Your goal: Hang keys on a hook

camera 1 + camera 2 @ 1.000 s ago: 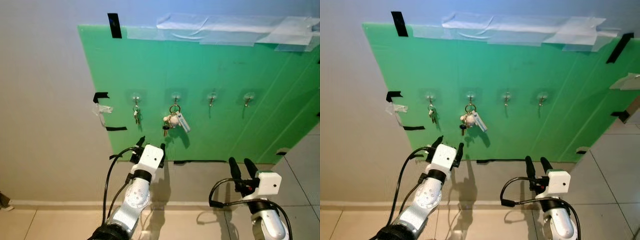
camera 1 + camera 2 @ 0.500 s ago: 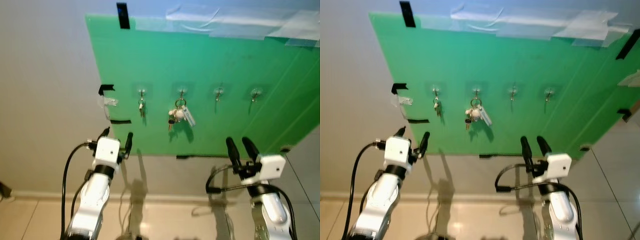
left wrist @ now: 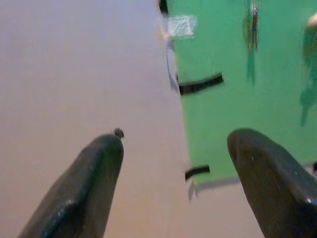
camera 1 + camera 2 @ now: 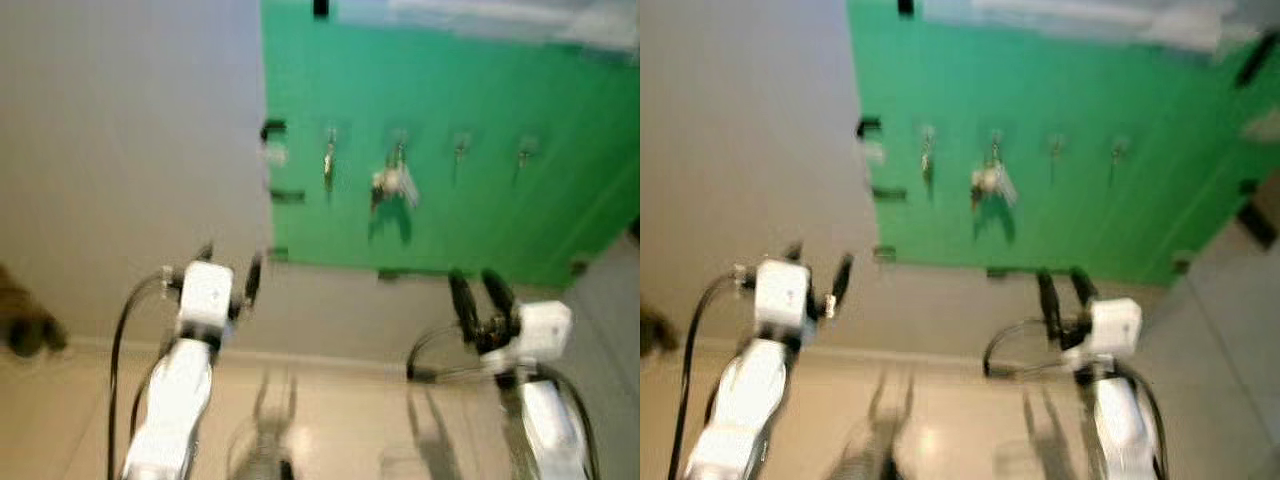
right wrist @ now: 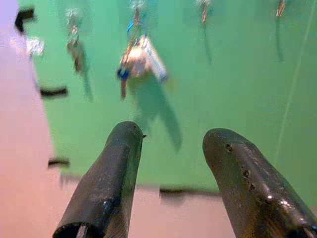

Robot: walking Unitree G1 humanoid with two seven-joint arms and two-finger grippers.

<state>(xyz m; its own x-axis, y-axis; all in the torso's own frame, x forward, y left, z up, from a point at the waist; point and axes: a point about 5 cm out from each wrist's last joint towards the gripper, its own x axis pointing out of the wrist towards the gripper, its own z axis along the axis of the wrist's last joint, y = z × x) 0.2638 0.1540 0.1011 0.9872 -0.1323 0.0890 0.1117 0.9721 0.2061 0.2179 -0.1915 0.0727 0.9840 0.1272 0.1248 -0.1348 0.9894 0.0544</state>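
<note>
Grippers hang in the foreground above pale floor tiles (image 4: 330,420), the left gripper (image 4: 228,278) and the right gripper (image 4: 478,293) both empty with their black fingers spread apart, well short of the wall. Beyond them a green board (image 4: 480,210) taped to the grey wall (image 4: 130,150) carries a row of hooks. A bunch of keys (image 5: 141,62) with a white tag hangs from the second hook (image 4: 399,150), a smaller key (image 5: 74,47) from the first; the head views are blurred.

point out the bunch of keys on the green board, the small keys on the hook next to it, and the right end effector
bunch of keys (image 5: 140,60), right wrist view, on its pale fob
small keys (image 5: 75,47), right wrist view, on the hanging keys
right end effector (image 4: 482,290), left eye view, between its fingertips
</note>
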